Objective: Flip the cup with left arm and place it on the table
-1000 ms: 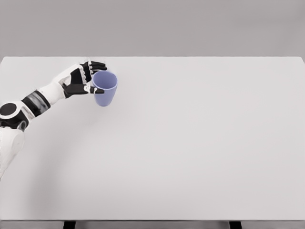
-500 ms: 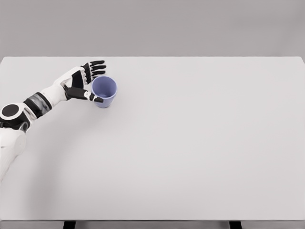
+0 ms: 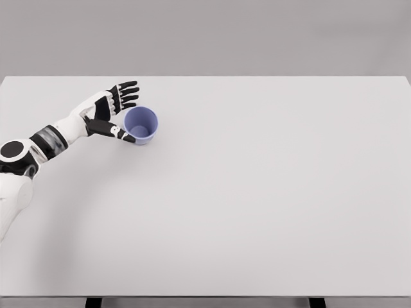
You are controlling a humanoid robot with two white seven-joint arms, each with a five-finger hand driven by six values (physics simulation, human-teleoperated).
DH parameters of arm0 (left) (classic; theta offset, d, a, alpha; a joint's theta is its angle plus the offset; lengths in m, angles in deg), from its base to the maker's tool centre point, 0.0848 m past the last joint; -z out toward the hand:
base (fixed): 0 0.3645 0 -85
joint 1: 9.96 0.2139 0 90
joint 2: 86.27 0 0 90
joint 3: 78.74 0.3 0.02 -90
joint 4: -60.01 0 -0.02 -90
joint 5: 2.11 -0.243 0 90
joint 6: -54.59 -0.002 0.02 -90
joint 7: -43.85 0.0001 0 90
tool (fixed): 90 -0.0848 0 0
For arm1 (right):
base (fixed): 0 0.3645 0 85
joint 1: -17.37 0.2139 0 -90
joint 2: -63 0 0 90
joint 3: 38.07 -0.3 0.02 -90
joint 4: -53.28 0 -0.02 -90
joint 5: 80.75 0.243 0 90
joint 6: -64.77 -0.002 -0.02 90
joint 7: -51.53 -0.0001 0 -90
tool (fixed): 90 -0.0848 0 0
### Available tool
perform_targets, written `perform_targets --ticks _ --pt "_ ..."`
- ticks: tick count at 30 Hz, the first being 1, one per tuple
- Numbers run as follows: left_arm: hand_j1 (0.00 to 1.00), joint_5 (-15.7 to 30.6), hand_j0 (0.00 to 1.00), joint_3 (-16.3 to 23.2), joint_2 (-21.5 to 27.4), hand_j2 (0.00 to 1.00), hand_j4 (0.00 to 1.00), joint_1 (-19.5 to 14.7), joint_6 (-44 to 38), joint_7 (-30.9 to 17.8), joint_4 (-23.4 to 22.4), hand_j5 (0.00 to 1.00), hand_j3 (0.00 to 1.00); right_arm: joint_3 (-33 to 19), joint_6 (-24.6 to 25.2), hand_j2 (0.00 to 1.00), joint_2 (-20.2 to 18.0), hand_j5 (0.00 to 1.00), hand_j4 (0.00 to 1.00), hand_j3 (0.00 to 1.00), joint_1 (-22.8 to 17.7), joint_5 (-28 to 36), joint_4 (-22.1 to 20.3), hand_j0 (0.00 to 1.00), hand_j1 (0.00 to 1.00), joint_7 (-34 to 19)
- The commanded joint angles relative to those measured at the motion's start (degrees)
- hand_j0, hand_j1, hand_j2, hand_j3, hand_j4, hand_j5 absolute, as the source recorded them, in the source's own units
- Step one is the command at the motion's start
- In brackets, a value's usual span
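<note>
- Cup [image 3: 141, 124], a lavender tumbler, is standing upright with its mouth facing up at the upper left of the frame, resting on the white table [image 3: 257, 192].
- Left hand [image 3: 110, 110] is sitting just beside the cup's left side; we are seeing its fingers [image 3: 127, 90] spread wide and its thumb reaching toward the cup's base, gripping nothing.
- We are judging the flip and the placing as essentially done, since the cup is standing free on its base.
- We are reckoning that only pulling the arm clear is remaining.
- Right arm is not showing anywhere.
</note>
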Motion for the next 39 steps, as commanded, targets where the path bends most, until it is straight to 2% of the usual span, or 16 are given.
perform_targets --ticks 1,19,23,29,34,39 --pt "1.0 0.1 1.0 0.0 0.06 1.0 1.0 -0.09 -0.07 0.04 0.02 1.0 1.0 0.07 0.0 1.0 0.0 1.0 1.0 1.0 0.0 0.0 0.0 1.0 1.0 -0.01" --pt "1.0 0.1 1.0 -0.18 1.29 1.0 1.0 0.88 0.02 -0.05 0.11 1.0 1.0 -0.02 0.0 1.0 0.0 1.0 1.0 1.0 0.0 0.0 0.0 1.0 1.0 -0.01" --pt "1.0 0.1 1.0 -0.44 3.49 1.0 1.0 0.62 -0.07 -0.05 0.02 1.0 1.0 0.07 0.0 1.0 0.0 1.0 1.0 1.0 0.0 0.0 0.0 1.0 1.0 -0.01" --pt "1.0 0.62 1.0 -0.62 3.75 1.0 1.0 0.0 -0.07 -0.05 -0.07 1.0 1.0 0.07 0.0 1.0 0.0 1.0 1.0 1.0 0.0 0.0 0.0 1.0 1.0 -0.01" --pt "1.0 0.8 1.0 -2.55 8.05 1.0 1.0 -0.09 1.42 -0.59 1.25 1.0 1.0 -0.02 0.0 1.0 0.0 1.0 1.0 1.0 0.0 0.0 0.0 1.0 1.0 -0.01" --pt "1.0 0.8 1.0 -3.43 8.32 1.0 1.0 0.09 2.75 -0.59 1.43 1.0 1.0 -0.02 0.0 1.0 0.0 1.0 1.0 1.0 0.0 0.0 0.0 1.0 1.0 -0.01"
